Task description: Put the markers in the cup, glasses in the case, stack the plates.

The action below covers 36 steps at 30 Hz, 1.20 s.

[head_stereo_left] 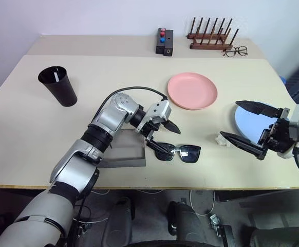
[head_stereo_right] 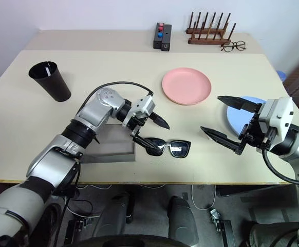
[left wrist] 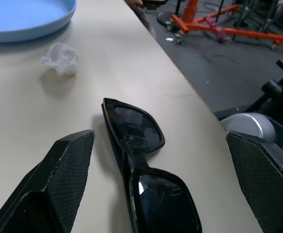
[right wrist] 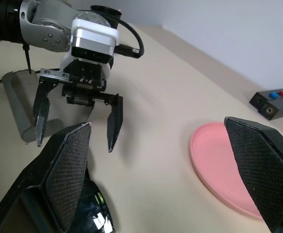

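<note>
Black thick-framed sunglasses [head_stereo_left: 179,153] lie folded flat near the table's front edge, just right of the grey soft case [head_stereo_left: 125,152]. Left gripper [head_stereo_left: 163,135] hangs over their left end, fingers spread wide, holding nothing. Right gripper [head_stereo_left: 245,123] is well to the sunglasses' right, fingers also wide apart and empty, above the light blue round plate [head_stereo_right: 234,121]. Salmon pink plate [head_stereo_left: 192,90] lies behind.

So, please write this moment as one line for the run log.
left claw: open, over sunglasses | right claw: open, empty | grey case: open on table | plates: pink plate, blue plate, unstacked
</note>
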Motion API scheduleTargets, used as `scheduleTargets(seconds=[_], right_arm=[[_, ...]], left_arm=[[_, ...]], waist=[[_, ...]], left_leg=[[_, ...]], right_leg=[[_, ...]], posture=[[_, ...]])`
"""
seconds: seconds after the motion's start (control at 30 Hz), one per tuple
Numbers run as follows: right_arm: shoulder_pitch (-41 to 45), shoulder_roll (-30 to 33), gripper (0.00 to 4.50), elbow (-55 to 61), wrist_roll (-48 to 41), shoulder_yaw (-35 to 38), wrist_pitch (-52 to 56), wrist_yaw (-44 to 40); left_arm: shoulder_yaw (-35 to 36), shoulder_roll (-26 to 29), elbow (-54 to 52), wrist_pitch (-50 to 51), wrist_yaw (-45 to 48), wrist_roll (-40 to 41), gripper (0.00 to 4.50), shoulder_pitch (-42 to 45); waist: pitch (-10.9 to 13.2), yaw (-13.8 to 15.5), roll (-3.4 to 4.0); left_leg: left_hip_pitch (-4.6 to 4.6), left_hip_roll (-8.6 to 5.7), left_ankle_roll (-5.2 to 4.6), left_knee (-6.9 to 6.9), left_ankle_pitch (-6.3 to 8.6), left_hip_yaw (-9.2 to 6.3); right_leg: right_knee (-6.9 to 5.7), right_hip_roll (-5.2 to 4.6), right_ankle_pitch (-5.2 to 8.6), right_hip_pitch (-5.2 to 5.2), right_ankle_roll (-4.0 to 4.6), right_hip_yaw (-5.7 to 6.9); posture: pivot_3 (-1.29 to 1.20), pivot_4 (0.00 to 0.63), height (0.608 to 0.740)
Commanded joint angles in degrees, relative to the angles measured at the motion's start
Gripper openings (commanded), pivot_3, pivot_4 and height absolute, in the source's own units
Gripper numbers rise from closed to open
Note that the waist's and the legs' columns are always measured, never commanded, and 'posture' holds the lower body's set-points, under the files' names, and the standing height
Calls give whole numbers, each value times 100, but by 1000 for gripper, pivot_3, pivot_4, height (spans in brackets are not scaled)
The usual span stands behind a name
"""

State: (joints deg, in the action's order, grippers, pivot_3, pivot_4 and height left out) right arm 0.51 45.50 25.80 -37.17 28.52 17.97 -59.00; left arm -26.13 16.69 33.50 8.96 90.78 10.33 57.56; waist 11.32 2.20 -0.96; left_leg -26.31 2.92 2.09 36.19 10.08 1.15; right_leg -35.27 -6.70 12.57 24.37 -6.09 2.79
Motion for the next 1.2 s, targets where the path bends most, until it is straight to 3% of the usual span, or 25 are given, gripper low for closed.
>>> scheduleTargets(seconds=[0.03,0.43,0.57,0.73,1.0,1.1,1.2], right_arm=[[-81,-30,4500,207,-18,25,-196,42],[68,-1,4500,-25,86,-189,-351,127],[100,15,4500,-91,118,-213,-385,144],[101,26,4500,-95,104,-214,-403,161],[130,18,4500,-152,147,-248,-446,184],[137,17,4500,-165,159,-263,-461,183],[193,17,4500,-243,199,-294,-502,174]], left_arm=[[-150,-54,7,-356,-80,-415,4473,78],[-237,-568,-161,315,-709,-885,4473,-14],[-372,-520,-266,347,-719,-1061,3245,-90],[-571,-464,-256,-67,-907,-1402,874,-204],[-434,-518,-258,130,-939,-1347,874,-178],[-267,-567,-345,498,-887,-1150,144,-132],[-63,-577,-395,1067,-769,-899,49,-8]], waist=[[0,18,0],[0,6,0],[0,2,0],[0,7,0],[-4,12,4],[-4,14,4],[-4,6,4]], left_leg=[[-2,0,0,1,0,0],[-4,-1,0,5,0,-1],[-3,-1,-1,3,0,-1],[-3,-1,-1,4,0,-1],[1,-2,-1,6,0,-2],[0,-2,-1,7,0,-2],[1,-2,-1,10,0,-3]], right_leg=[[1,0,0,0,0,0],[2,-1,0,-1,-1,0],[0,0,0,-1,-1,0],[0,0,0,-1,-1,0],[2,-1,0,-8,-1,0],[2,-1,0,-9,-1,0],[0,-1,-1,-10,-1,0]], posture=[[0,150,740],[0,150,740],[0,150,740],[0,150,740],[0,150,740],[0,150,740],[0,150,740]])
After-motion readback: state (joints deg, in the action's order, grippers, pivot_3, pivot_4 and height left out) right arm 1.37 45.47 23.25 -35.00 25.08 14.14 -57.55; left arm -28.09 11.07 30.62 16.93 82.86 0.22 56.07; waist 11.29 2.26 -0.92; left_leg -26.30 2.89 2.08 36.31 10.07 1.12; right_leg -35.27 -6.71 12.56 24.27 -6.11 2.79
